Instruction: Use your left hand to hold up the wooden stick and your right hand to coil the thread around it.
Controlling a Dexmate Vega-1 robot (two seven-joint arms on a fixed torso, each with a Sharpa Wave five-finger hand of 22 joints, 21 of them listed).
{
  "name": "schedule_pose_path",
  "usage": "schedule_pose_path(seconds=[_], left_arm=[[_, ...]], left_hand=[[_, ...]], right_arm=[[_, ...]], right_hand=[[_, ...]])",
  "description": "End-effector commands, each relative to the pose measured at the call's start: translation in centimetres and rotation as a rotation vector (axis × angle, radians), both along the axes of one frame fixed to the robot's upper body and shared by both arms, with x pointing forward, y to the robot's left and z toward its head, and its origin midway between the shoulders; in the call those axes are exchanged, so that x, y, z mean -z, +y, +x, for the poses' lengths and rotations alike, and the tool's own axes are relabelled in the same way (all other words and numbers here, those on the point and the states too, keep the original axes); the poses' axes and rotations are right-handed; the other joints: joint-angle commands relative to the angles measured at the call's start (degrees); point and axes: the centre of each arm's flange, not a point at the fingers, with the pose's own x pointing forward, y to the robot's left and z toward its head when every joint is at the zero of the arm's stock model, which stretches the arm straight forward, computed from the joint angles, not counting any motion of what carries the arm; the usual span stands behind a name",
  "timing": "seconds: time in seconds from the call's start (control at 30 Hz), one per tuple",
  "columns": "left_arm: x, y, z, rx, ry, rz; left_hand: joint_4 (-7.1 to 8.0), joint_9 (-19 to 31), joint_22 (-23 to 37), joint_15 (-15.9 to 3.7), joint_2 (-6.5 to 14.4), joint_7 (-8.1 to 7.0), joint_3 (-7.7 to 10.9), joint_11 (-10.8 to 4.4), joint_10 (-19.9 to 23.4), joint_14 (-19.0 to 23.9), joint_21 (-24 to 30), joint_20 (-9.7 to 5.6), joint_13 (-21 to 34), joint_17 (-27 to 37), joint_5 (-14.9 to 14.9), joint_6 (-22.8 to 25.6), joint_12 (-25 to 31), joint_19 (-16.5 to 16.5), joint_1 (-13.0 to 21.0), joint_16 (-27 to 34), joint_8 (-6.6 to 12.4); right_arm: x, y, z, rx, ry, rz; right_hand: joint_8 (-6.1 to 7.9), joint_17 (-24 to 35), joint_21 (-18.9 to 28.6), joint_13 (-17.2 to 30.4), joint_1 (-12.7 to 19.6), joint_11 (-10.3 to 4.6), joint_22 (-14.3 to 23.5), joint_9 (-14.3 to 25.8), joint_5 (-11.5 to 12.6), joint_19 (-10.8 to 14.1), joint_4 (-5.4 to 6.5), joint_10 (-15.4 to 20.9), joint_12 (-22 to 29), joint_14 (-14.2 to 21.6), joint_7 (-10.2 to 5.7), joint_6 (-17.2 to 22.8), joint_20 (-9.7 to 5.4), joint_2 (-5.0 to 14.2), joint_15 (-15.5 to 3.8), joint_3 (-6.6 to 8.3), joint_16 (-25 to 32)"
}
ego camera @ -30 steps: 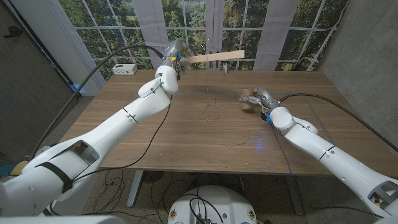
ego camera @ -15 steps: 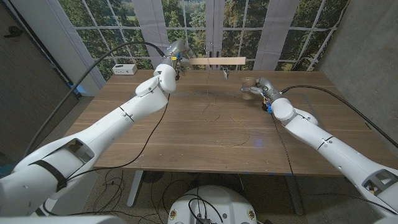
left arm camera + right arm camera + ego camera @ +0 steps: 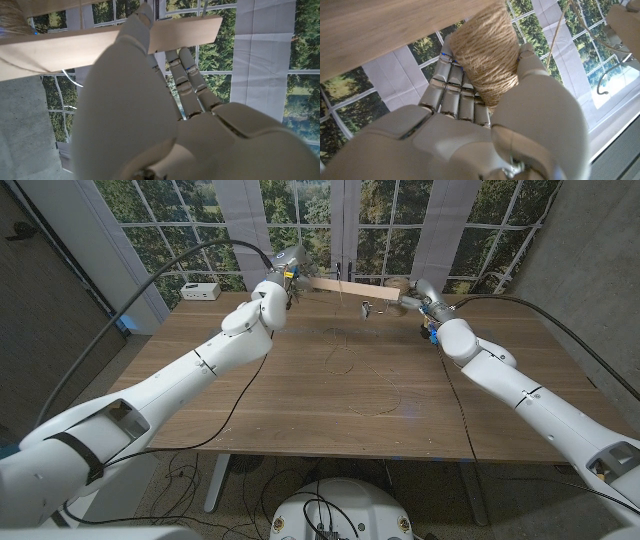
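My left hand grips one end of the pale wooden stick and holds it up over the far side of the table, the stick sloping down toward the right. In the left wrist view the stick crosses in front of the curled fingers. At the stick's free end my right hand holds a spool of brown thread. The right wrist view shows the spool clasped in that hand, right against the stick. A strand runs off the spool.
Loose loops of thread lie on the brown table below the stick. A small metal hook hangs under the stick. A white box sits at the table's far left corner. Windows stand behind.
My right hand has risen from just above the table, carrying the spool up and away to the stick's free end. The stick has tilted, its right end now lower.
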Motion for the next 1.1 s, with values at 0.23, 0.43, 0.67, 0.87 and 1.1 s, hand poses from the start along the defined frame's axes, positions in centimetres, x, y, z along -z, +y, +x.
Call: schedule_pose_path(seconds=[0.23,0.43,0.67,0.87,1.1], left_arm=[[0.7,-0.8,-1.1,-0.052,0.03,0.091],[0.9,-0.8,-1.1,-0.061,0.037,0.1],[1.1,-1.0,-0.8,-0.091,0.034,0.115],[1.1,-1.4,-0.3,-0.114,0.042,0.137],[1.2,-1.9,0.3,-0.153,0.038,0.141]], left_hand=[[1.77,0.27,0.08,-14.14,3.09,1.88,2.01,-0.08,-0.04,12.16,0.46,-0.01,0.61,18.26,0.35,2.43,-0.31,-0.32,2.17,-0.29,-0.39],[1.8,0.29,0.07,-14.15,3.11,1.8,2.03,-0.2,0.02,12.25,0.64,-0.01,0.65,18.47,0.38,2.54,-0.48,-0.39,2.12,-0.37,-0.57],[1.8,0.3,0.05,-14.15,3.07,1.76,2.03,-0.16,0.09,12.34,0.79,-0.04,0.7,18.69,0.39,2.67,-0.64,-0.49,2.07,-0.44,-0.75],[1.79,0.32,0.02,-14.14,3.02,1.77,2.05,-0.14,0.26,12.35,0.94,-0.08,0.75,18.84,0.42,2.83,-0.72,-0.46,2.05,-0.55,-0.88],[1.8,0.34,-0.02,-14.14,2.98,1.75,2.07,-0.19,0.44,12.44,1.1,-0.18,0.73,19.03,0.49,2.98,-0.89,-0.44,1.98,-0.66,-1.07]], right_arm=[[-4.9,4.1,-5.4,-0.089,-0.199,-0.14],[-6.0,5.5,-6.9,-0.105,-0.251,-0.188],[-7.0,6.6,-8.1,-0.112,-0.295,-0.224],[-7.7,7.3,-8.7,-0.114,-0.32,-0.248],[-8.3,8.0,-9.2,-0.124,-0.349,-0.269]], right_hand=[[0.23,0.26,0.51,0.22,2.36,-8.04,0.06,0.23,0.34,-3.96,4.13,11.62,0.27,14.88,-12.92,19.67,-3.64,3.86,-17.74,8.59,0.4],[0.21,0.32,0.68,0.28,2.37,-8.08,0.05,0.23,0.35,-4.07,4.13,11.5,0.18,14.83,-13.17,19.6,-3.71,3.87,-17.9,8.6,0.36],[0.23,0.23,0.86,0.34,2.43,-8.63,0.03,0.23,0.36,-4.13,4.05,11.53,0.14,14.91,-13.19,19.65,-3.81,3.8,-18.03,8.63,0.26],[0.25,0.26,1.04,0.3,2.3,-8.54,0.01,0.23,0.36,-4.22,4.14,11.65,0.09,14.97,-13.22,19.68,-3.82,3.76,-18.25,8.57,0.22],[0.26,0.32,1.25,0.28,2.32,-8.09,0.0,0.23,0.38,-4.27,4.1,11.75,0.02,15.02,-13.14,19.72,-3.84,3.76,-17.94,8.57,0.21]])
